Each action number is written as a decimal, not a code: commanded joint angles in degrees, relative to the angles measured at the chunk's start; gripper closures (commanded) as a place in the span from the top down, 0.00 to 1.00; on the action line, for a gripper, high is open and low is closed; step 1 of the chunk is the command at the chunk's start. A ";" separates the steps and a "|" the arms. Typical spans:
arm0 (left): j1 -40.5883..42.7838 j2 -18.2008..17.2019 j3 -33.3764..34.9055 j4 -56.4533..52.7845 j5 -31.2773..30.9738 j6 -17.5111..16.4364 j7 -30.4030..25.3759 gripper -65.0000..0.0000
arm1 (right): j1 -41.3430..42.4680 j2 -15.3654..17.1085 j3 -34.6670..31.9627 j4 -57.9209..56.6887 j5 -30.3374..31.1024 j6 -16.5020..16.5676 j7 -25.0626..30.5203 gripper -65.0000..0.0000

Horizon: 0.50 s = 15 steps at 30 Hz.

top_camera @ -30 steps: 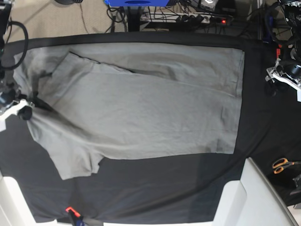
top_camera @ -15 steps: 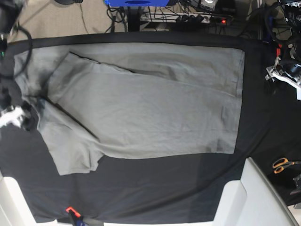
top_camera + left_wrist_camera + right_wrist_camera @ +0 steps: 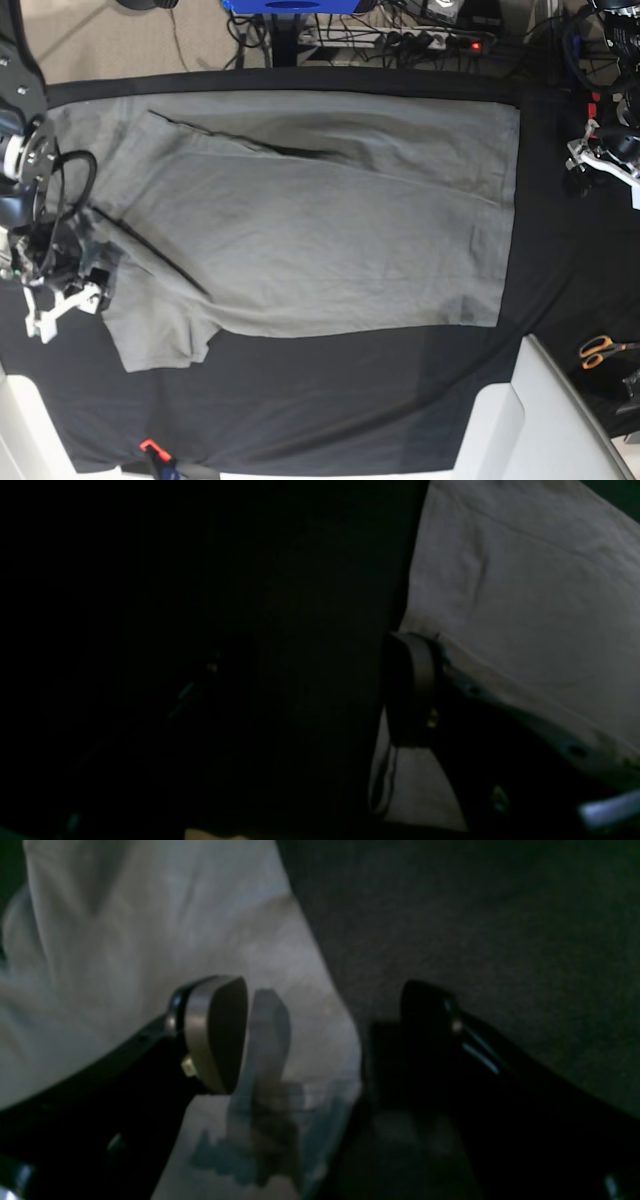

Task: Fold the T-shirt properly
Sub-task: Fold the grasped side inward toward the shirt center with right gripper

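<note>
One T-shirt point(image 3: 320, 210) lies flat on the bench's black cloth point(image 3: 330, 400). Right gripper point(image 3: 320, 1035) released, jaws straddling the shirt's edge. Left gripper point(image 3: 600, 160): part open, empty. One pair of scissors point(image 3: 600, 350).

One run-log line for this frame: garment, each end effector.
T-shirt: flat on black cloth, partly folded | right end effector: open over shirt edge, empty | left end effector: parked off shirt, part open, empty

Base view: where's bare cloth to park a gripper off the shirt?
Free: the black cloth strip between the T-shirt hem and the white panels, and the band between the shirt's right edge and the left gripper. Crowded: the sleeve end, where the open right gripper hangs; scissors far right.
</note>
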 commanded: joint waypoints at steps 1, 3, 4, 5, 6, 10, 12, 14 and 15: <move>-0.21 -1.16 -0.47 0.78 -0.79 -0.15 -1.11 0.59 | 1.95 0.99 -0.19 0.02 0.41 0.17 2.33 0.70; -0.39 -1.16 -0.47 0.78 -0.79 -0.15 -1.11 0.59 | 1.95 0.99 -0.19 -0.42 0.41 0.17 2.68 0.70; -0.47 -1.16 -0.47 0.78 -0.79 -0.15 -1.11 0.59 | 1.87 0.90 -0.19 -0.42 0.41 0.17 2.68 0.70; -0.56 -1.16 -0.47 0.78 -0.79 -0.15 -1.11 0.59 | 1.87 0.81 -0.19 -0.42 0.41 0.17 2.68 0.69; -0.65 -1.16 -0.47 0.78 -0.79 -0.15 -1.11 0.59 | 1.87 0.72 -0.19 -0.42 0.41 0.17 2.68 0.69; -0.65 -1.16 -0.29 0.78 -0.79 -0.15 -1.11 0.59 | 1.87 -0.33 -0.28 -0.42 0.32 0.17 2.68 0.69; -0.65 -1.16 -0.29 0.78 -0.79 -0.15 -1.11 0.59 | 1.87 -1.12 -0.37 -0.42 0.32 0.17 2.59 0.69; -0.65 -1.16 -0.38 0.78 -0.79 -0.15 -1.11 0.59 | 1.87 -1.39 -0.37 -0.42 0.32 0.17 2.59 0.69; -0.65 -1.25 -0.47 0.78 -0.79 -0.15 -1.11 0.59 | 1.87 -1.39 -0.54 -0.42 0.32 0.17 2.59 0.69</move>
